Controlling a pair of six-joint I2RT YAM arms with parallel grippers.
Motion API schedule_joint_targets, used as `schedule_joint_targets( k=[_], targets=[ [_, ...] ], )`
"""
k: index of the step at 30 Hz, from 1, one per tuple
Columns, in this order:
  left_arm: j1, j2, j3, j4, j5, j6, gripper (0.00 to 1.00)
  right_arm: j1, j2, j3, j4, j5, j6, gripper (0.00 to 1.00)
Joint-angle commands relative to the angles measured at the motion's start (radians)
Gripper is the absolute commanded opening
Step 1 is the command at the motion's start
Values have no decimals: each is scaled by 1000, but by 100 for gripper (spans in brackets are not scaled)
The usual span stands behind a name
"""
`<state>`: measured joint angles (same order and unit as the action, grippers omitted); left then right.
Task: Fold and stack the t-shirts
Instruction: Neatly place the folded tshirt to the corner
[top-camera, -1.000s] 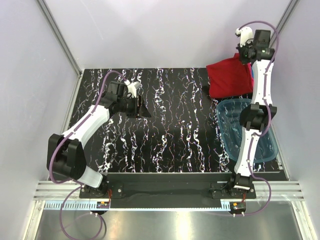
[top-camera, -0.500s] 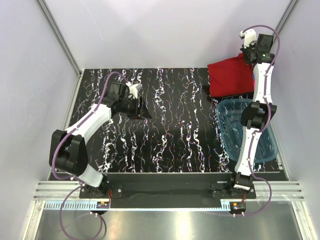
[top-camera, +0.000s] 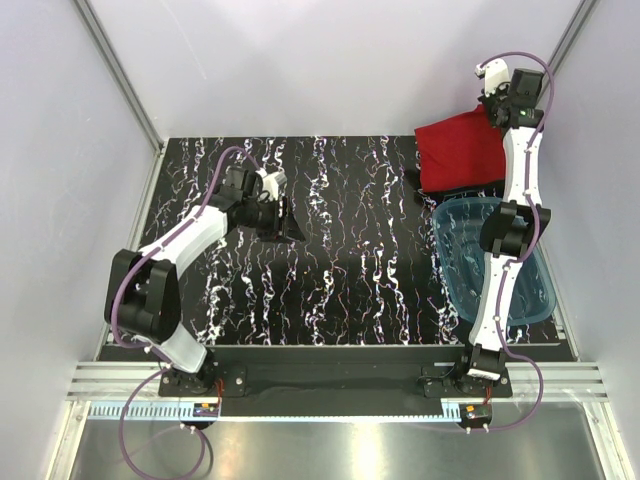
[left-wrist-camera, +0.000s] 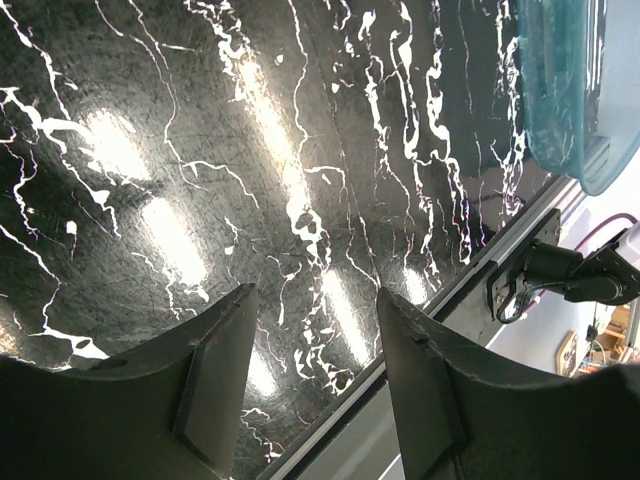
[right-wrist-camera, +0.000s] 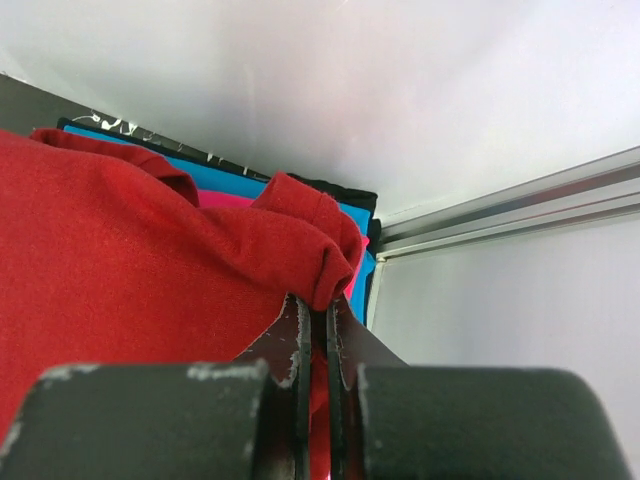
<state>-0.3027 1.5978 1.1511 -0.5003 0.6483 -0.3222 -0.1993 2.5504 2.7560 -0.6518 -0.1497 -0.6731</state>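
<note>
Blue plastic tub (top-camera: 495, 265) sits by the right arm's base; well left of the tub, the left gripper (left-wrist-camera: 315, 330) hangs released, holding nothing; just beyond the tub, the dark red t-shirt (top-camera: 460, 152) lies on a pink tee (right-wrist-camera: 225, 200) and a blue tee (right-wrist-camera: 215, 175); the right gripper (right-wrist-camera: 318, 310) clenches its far edge; that thin pinch may slip, or drag the stack askew.

1. The dark red t-shirt (top-camera: 460, 150) is one plain colour, with no print.
2. Beneath it lies the edge of a bright pink t-shirt (right-wrist-camera: 222, 199), also plain.
3. A blue t-shirt (right-wrist-camera: 212, 177) is a vivid plain sky blue.
4. The tabletop (top-camera: 340, 230) is glossy black with white marble veins.
5. The tub (top-camera: 460, 272) is translucent teal-blue.
6. The left arm (top-camera: 185, 245) and right arm (top-camera: 520, 170) are white with black joints.
7. The walls (top-camera: 330, 70) are pale lilac-white.
</note>
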Motion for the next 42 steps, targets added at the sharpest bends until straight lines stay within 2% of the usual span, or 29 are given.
schedule_joint_targets(
  k=[1,5,13,25,32,42],
  targets=[
    [2,8,10,25,45,-6,56,0,-71,-16,130,6,-16,0],
    [2,5,7,25,39,-6,56,-2,-107,-68,141,24,-43,0],
    [5,19,7,25,27,0,57,-5,-36,-27,181,42,-42,0],
    [4,-2,-1,26,25,-3,57,-2,-219,-220,187,25,15,0],
    [4,-1,2,31,36,-9,57,-3,-217,-194,190,65,1,0],
    [4,7,2,32,37,-11,57,-12,-93,-67,204,75,-45,0]
  ],
)
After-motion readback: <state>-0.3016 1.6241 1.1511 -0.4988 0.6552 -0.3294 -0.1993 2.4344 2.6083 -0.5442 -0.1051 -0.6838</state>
